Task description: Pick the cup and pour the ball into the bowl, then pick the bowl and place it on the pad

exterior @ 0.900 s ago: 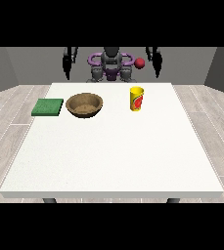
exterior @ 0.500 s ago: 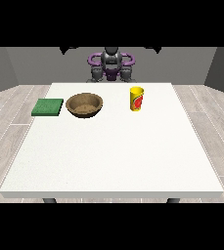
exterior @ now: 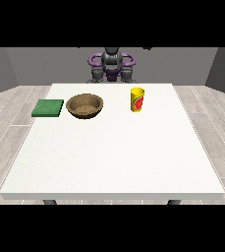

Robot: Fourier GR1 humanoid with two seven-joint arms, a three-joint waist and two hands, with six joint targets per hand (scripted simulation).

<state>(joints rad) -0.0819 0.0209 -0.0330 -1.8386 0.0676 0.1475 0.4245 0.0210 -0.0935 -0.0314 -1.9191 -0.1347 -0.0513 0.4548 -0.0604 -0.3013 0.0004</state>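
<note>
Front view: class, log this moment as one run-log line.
cup upright, untouched | bowl beside pad, apart | hands out of view | pour not begun

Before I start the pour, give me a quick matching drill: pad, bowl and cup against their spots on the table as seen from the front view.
Things:
1. pad
2. bowl
3. cup

Places:
A. middle of the three, between the other two
B. farthest toward the view's right
C. at the table's left edge in the view

Pairs: 1-C, 2-A, 3-B

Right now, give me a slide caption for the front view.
Green pad, wooden bowl and yellow cup lined up on the white table before the robot.
</note>
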